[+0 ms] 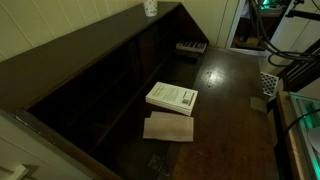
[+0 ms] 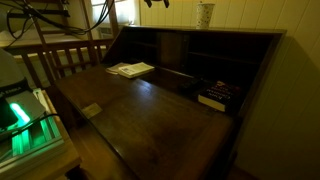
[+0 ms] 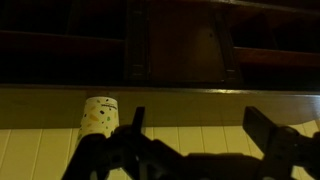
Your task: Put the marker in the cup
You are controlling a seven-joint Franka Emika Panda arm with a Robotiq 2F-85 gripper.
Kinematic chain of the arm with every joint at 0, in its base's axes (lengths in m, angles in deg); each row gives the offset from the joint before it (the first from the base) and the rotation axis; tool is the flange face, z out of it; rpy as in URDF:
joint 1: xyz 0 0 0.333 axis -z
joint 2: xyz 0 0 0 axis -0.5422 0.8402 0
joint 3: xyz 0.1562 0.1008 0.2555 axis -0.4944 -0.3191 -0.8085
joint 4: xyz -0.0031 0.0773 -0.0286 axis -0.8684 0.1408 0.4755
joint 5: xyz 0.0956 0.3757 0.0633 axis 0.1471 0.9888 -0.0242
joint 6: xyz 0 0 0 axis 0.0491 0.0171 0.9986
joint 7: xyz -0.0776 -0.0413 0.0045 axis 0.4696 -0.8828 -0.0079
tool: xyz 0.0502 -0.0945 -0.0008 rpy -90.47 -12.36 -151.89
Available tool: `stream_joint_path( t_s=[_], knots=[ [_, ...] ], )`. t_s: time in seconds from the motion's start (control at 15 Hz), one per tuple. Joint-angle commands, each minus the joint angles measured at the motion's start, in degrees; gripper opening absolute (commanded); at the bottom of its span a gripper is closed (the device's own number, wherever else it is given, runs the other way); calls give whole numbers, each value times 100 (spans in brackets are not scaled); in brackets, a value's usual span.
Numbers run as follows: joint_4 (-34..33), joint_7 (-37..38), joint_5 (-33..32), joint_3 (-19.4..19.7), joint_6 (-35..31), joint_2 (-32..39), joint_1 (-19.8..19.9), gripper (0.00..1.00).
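Note:
The cup (image 3: 99, 115) is pale with small dots and stands on top of the dark desk hutch against a pale panelled wall. It also shows in both exterior views (image 1: 150, 7) (image 2: 205, 14). In the wrist view my gripper (image 3: 200, 135) is open, with only the wall between its two dark fingers, and the cup is to the left of the left finger. In an exterior view the gripper (image 2: 155, 3) hangs at the top edge, level with the cup and apart from it. No marker pen shows in any view.
A white book (image 1: 172, 97) (image 2: 130, 69) lies on the dark desk with a brown sheet (image 1: 168, 127) beside it. A keyboard-like strip (image 1: 192, 46) sits at the back. A small pale metal plate is set near the desk edge. Hutch shelves (image 2: 190, 60) stand below the cup.

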Motion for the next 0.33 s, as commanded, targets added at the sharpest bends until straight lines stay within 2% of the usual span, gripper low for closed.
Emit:
stream_joint_path(
  t_s=[0.0,0.27],
  knots=[
    [5,-23,32,409,-86,8,-382,100],
    [4,26,-24,550,-148,8,-549,100]
  ],
)
